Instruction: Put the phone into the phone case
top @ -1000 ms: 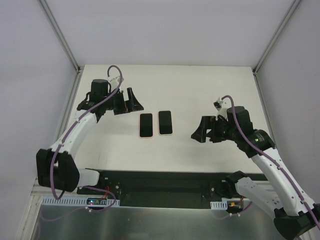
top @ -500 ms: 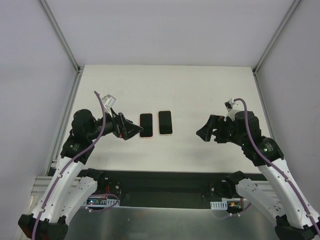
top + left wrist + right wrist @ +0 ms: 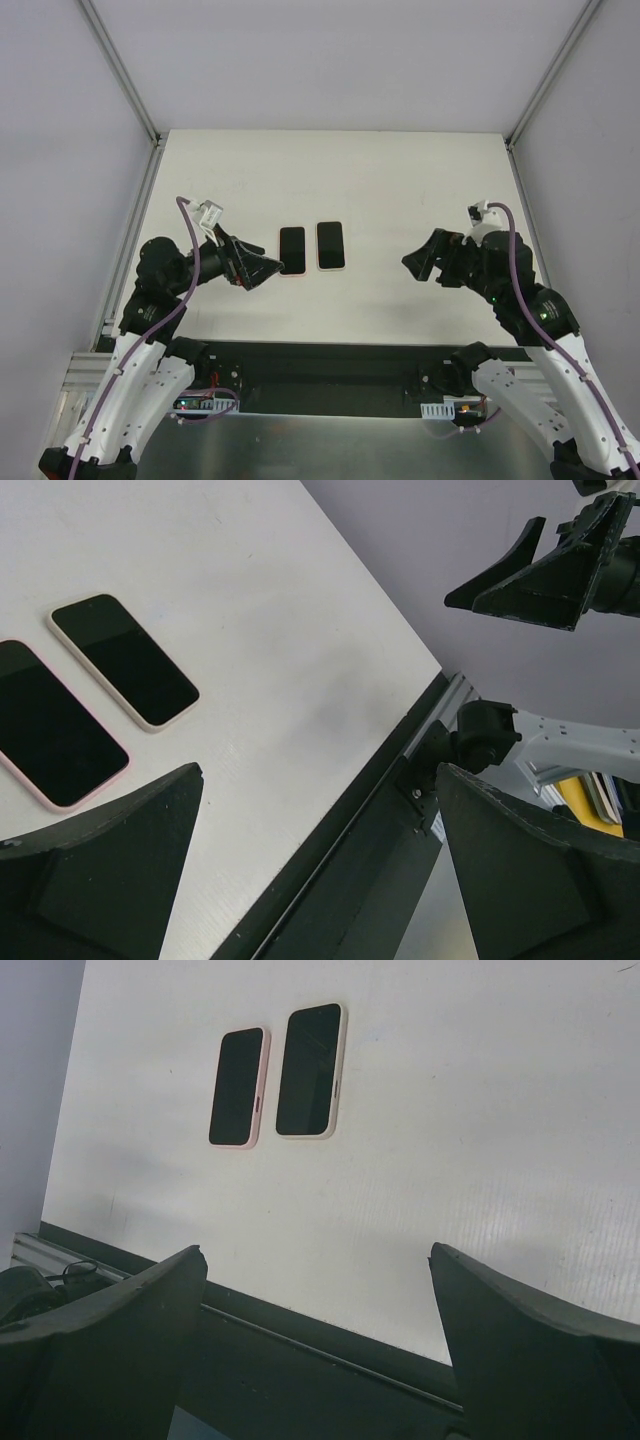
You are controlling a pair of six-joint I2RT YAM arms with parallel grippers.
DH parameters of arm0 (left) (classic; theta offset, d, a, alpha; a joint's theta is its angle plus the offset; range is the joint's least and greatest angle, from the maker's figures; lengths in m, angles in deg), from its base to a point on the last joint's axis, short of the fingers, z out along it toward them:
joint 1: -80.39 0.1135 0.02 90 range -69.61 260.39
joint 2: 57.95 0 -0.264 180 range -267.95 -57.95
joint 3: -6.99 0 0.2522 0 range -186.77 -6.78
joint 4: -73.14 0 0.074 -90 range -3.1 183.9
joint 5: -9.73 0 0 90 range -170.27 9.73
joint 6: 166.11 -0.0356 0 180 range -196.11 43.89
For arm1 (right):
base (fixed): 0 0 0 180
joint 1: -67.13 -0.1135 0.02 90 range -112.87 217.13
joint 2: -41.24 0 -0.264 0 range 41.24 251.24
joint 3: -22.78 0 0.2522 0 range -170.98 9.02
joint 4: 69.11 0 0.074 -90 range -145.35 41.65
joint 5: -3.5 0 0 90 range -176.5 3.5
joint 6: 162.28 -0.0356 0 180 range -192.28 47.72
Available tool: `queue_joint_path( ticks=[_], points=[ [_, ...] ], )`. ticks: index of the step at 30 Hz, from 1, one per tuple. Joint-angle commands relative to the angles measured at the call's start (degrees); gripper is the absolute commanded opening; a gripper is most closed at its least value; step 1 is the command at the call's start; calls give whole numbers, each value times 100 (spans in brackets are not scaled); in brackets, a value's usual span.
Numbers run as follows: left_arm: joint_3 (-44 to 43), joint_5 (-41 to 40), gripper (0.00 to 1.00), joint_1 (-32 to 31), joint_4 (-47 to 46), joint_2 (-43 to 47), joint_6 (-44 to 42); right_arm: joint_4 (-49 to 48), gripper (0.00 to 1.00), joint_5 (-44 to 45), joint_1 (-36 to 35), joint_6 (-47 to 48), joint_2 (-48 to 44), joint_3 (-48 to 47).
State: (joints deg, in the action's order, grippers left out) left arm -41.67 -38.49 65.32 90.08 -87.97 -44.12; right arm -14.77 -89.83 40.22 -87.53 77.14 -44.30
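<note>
Off-white table point(image 3: 400, 180) inside pale grey walls point(image 3: 330, 60); left tool point(image 3: 265, 270) and right tool point(image 3: 412, 265) both spread, empty.

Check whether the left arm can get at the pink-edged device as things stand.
Probably yes: the open left end effector hovers just left of the pink-edged device, nothing between them but bare table; the white-edged device lies beyond it.

Tabletop point(image 3: 400, 190): off-white, matt, rectangular; evenly lit, soft shadows only.
Back wall point(image 3: 330, 60): plain pale lilac-grey panel at 12 o'clock.
Left wall point(image 3: 60, 180) at 9 o'clock and right wall point(image 3: 600, 180) at 3 o'clock: same finish.
Left strut point(image 3: 121, 70) and right strut point(image 3: 555, 70): bare aluminium bars rising from the far tabletop corners toward 11 and 1 o'clock.
Base rail point(image 3: 330, 365): black, along the near edge at 6 o'clock.
Metal sheet point(image 3: 330, 445): brushed grey, beyond the rail at 6 o'clock.
</note>
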Motion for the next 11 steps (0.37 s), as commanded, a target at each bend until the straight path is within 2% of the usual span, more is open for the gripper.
queue_joint_path(
  ticks=[1, 11],
  points=[
    [61, -21, 99, -31, -300, 49, 123, -85, 96, 192, 29, -119, -92, 50],
    [176, -153, 99, -31, -300, 216, 115, -120, 96, 210, 20, -75, -92, 32]
  ],
)
